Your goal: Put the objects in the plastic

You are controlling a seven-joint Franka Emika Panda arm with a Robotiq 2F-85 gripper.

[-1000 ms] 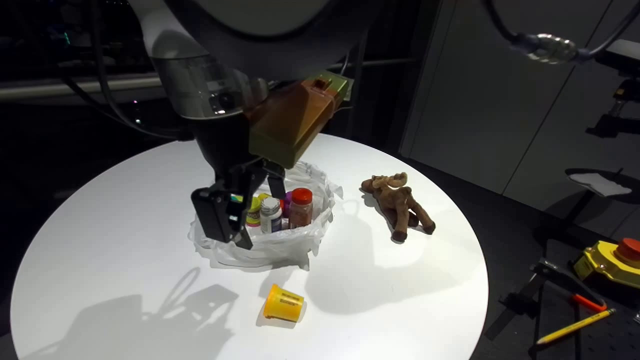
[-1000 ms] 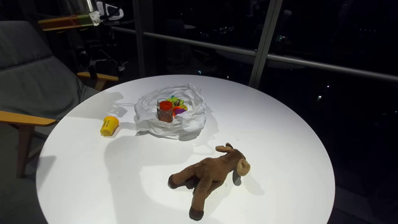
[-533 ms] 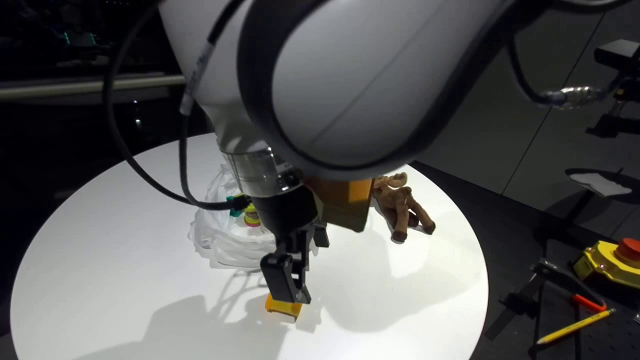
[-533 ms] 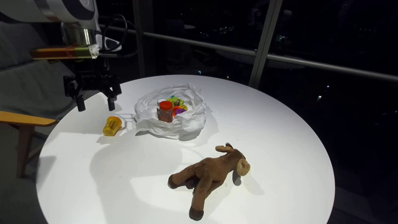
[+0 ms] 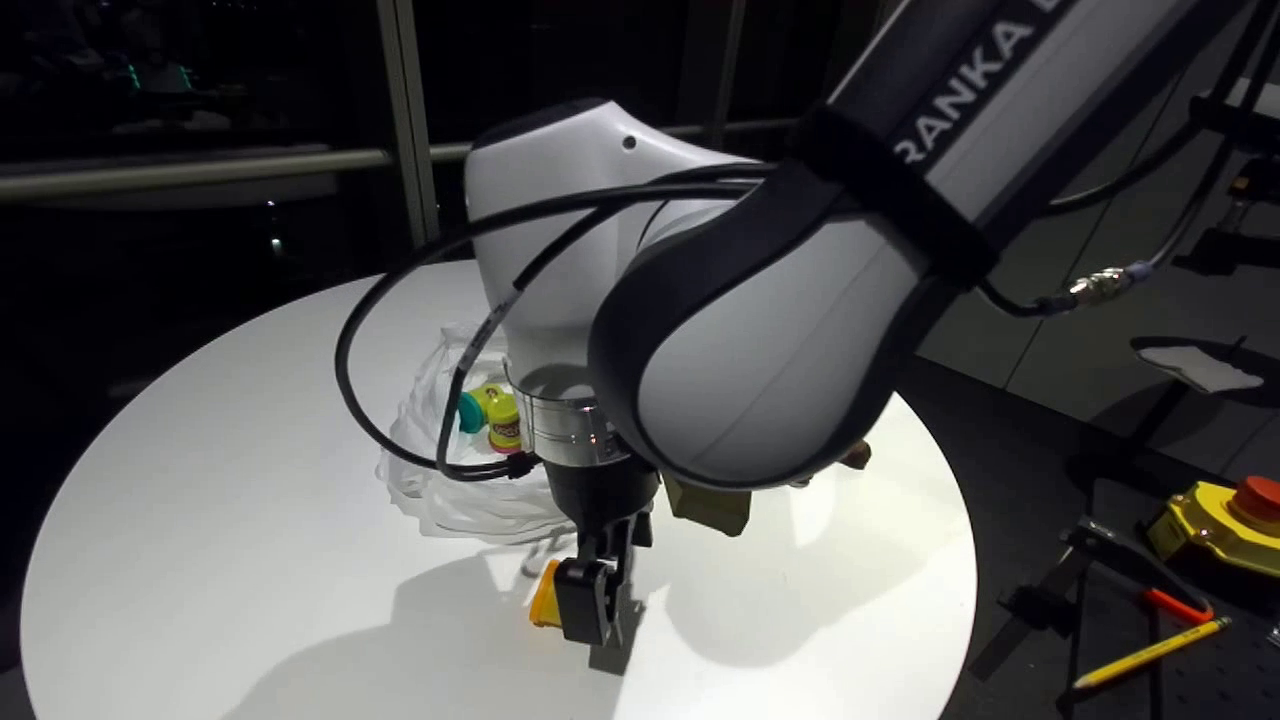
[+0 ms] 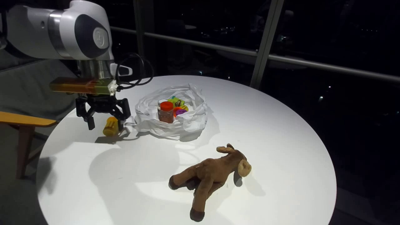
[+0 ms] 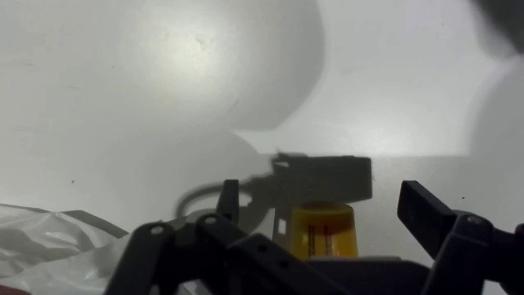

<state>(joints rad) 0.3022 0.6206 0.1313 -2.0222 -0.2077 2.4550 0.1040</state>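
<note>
Hanging low over the white table (image 6: 275,140), the gripper (image 6: 106,125) has its fingers (image 7: 423,217) spread wide, and the wrist view shows the yellow tub (image 7: 323,231) between them. The tub lies on its side, near the plastic bag (image 6: 194,125).

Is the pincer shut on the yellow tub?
No, the wrist view shows the pincer open, with gaps between its fingers and the yellow tub.
</note>
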